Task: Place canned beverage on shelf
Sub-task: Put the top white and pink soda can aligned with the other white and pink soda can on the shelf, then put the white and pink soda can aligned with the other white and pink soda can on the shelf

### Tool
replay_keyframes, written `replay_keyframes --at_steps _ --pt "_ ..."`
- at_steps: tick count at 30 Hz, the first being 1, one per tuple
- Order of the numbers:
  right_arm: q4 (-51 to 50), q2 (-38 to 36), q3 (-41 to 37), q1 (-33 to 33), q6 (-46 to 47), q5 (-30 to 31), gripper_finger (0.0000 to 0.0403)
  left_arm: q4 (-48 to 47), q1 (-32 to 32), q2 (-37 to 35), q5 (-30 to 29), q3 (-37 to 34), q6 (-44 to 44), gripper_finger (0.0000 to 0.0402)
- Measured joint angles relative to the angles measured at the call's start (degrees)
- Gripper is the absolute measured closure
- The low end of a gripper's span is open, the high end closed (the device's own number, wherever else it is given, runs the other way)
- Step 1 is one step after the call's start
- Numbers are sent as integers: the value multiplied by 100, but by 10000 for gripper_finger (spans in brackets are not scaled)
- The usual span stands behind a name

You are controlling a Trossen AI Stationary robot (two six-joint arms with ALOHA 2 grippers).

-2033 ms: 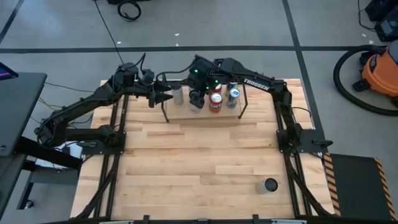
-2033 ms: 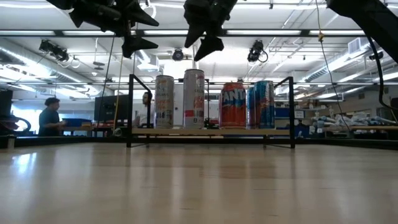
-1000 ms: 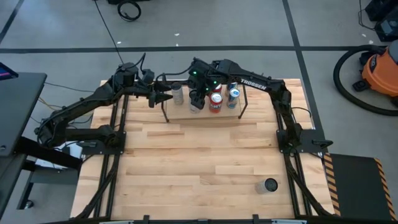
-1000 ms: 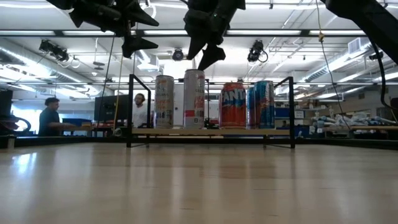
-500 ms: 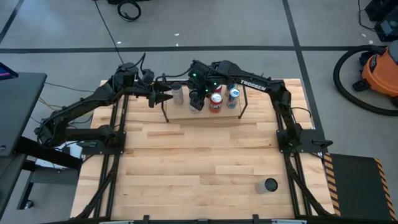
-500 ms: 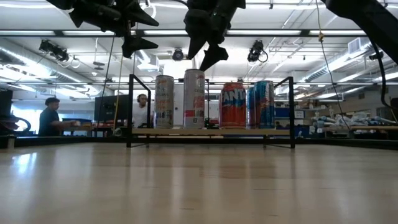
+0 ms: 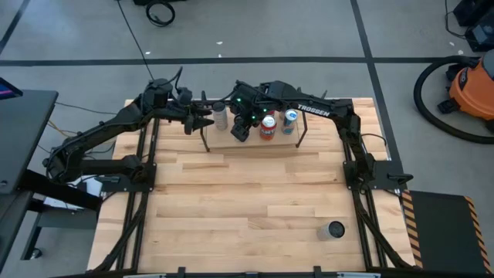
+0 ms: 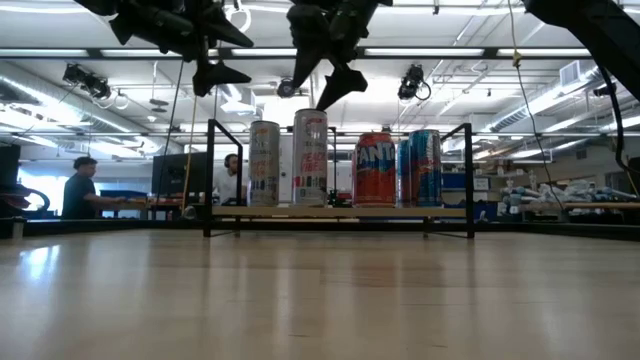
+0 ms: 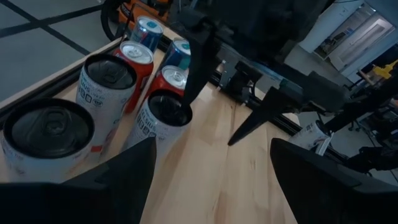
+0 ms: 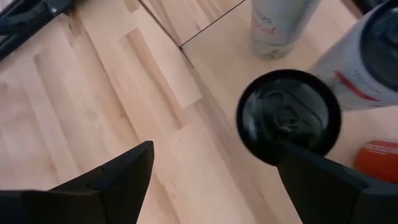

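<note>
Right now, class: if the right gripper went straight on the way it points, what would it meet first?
Probably the black-topped can on the shelf; the right gripper, fingers open, points down over it, though depth is unclear.

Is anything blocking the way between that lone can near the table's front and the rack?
Nothing visible does. Only bare wood lies between the lone can and the shelf. The shelf itself already holds several cans, with the right pincer above them.

A low open shelf [image 8: 340, 213] of thin black metal rods around a light wood board sits at upper centre of the high view. Upright drink cans stand on it: two tall white ones [image 8: 264, 164], an orange one [image 8: 375, 169], blue ones [image 8: 424, 167].

A dark-topped can [image 7: 335, 229] stands apart, lower right.
</note>
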Motion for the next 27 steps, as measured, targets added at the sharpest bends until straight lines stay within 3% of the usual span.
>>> replay_keyframes --at_steps 14,19,27 --pt "-632 -213 587 111 -669 37 62 -268 -48 -92 145 -2 703 86" --pt "-1344 -556 562 350 -806 798 62 -829 -394 -294 85 -7 1273 86" --pt "-1965 -966 562 1118 -783 1829 62 -1036 -1269 -426 -139 -7 1350 86"
